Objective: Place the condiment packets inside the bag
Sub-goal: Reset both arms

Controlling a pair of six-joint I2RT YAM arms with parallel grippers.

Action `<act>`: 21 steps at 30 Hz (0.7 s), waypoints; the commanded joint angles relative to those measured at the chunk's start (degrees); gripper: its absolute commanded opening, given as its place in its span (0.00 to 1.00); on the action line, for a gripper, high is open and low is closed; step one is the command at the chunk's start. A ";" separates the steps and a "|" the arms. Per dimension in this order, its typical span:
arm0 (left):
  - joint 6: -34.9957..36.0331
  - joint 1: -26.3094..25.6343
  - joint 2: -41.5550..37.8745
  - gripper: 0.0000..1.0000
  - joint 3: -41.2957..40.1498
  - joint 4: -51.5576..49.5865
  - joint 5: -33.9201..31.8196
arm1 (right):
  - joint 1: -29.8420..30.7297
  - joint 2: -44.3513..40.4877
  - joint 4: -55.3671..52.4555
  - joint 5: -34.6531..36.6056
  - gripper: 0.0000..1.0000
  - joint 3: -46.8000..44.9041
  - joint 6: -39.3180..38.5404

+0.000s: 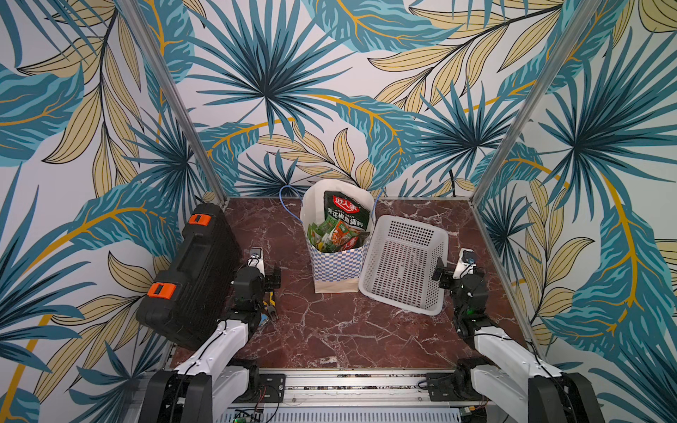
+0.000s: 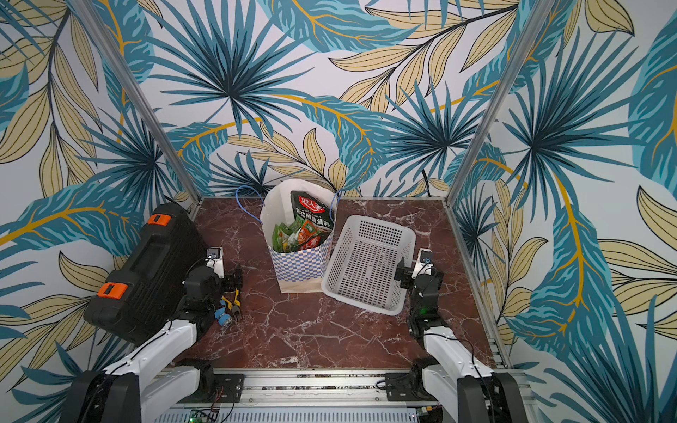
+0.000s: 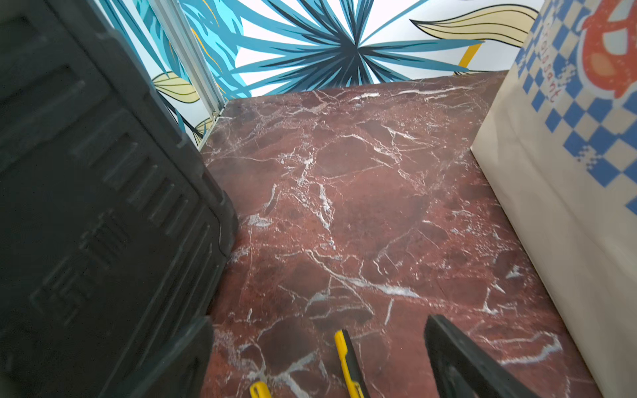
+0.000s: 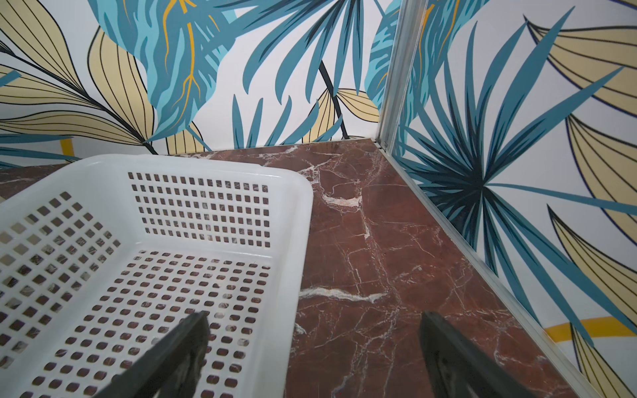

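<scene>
- In both top views the bag (image 1: 335,256) stands upright at centre frame on the table (image 1: 348,329). The condiment packets (image 1: 331,236) are inside it. I count one large dark packet (image 1: 346,212) leaning on the back wall and at least four small green ones, too overlapped to count exactly.
- Right of the bag is one white basket (image 1: 414,234) with nothing in it, and at the left edge one black case (image 1: 190,271) leans. The left claw (image 1: 272,280) and right claw (image 1: 442,274) sit low, jaws apart and empty.
- Left wrist view: the jaws are spread over bare table, with the bag's wall at the right edge and yellow pliers handles (image 3: 346,358) at the bottom.
- Right wrist view: the jaws are spread with nothing between them. The basket at lower left shows no packet.
- I see no packet outside the bag, so I judge the loading finished. The next move only calls for keeping both claws clear of the bag.
</scene>
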 commanded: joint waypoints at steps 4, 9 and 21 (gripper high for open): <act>1.80 0.67 4.42 1.00 -1.53 14.05 -0.05 | -0.21 8.57 22.14 1.20 0.99 -4.33 0.25; 1.67 0.72 6.73 1.00 -4.90 25.32 1.40 | -0.26 16.71 26.38 2.71 0.99 -1.96 0.89; 2.86 0.83 16.50 1.00 -3.15 33.72 11.63 | 0.16 21.95 28.87 1.72 0.99 -0.96 0.28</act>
